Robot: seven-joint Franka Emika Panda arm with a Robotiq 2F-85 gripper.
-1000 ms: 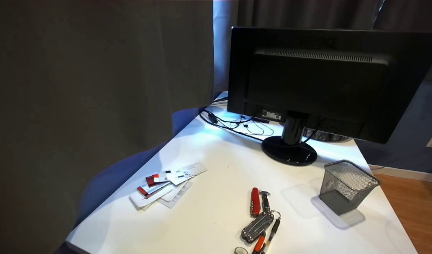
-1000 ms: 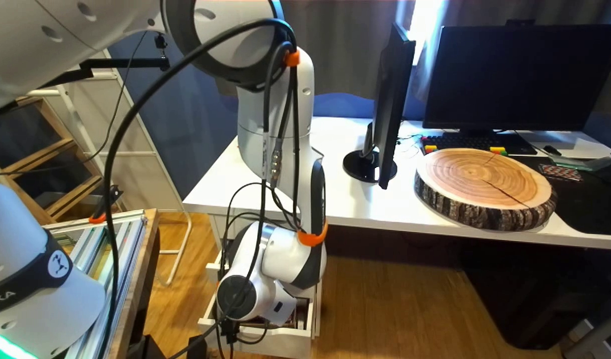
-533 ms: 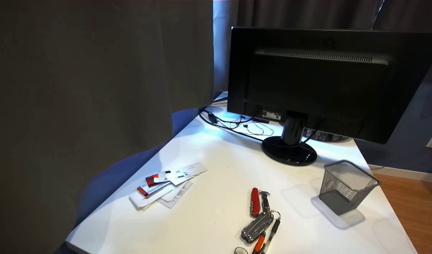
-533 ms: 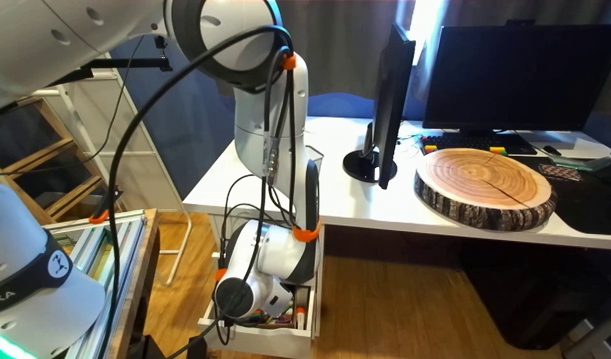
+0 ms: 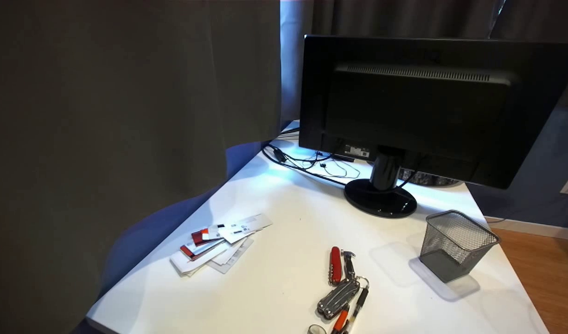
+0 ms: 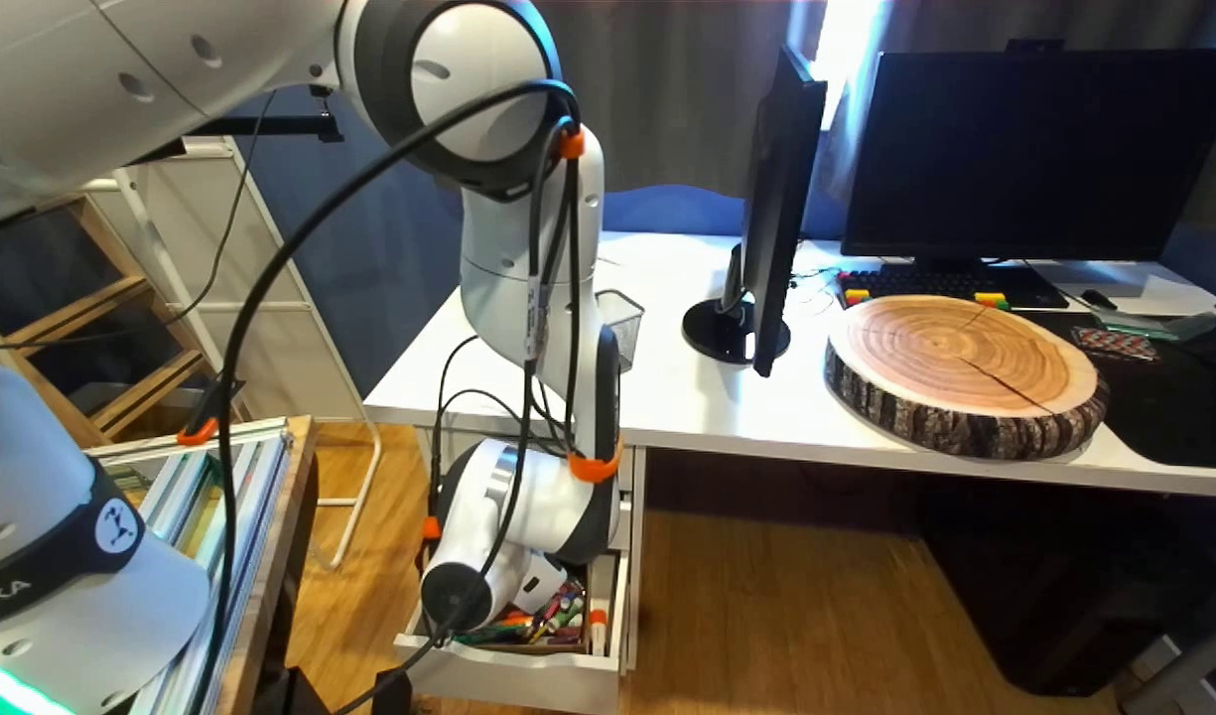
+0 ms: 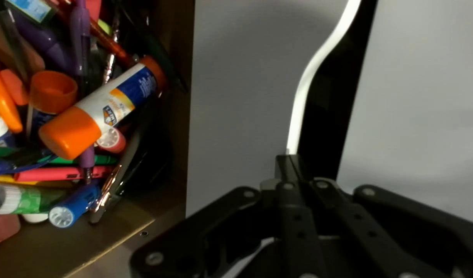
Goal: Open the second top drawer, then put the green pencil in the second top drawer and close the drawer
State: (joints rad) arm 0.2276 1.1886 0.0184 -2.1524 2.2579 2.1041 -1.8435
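Inside the open drawer (image 6: 528, 681), one green stick (image 7: 105, 159) lies sideways in the wrist view; if it is the pencil, I cannot tell. The forearm (image 6: 498, 273) hangs almost vertical, its end effector (image 7: 288, 164) closed narrow.

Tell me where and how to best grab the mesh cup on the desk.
Probably pinch the mesh cup by its rim, from above, on the side away from the nearby monitor: the cup stands upright, its top is open and its walls are thin.
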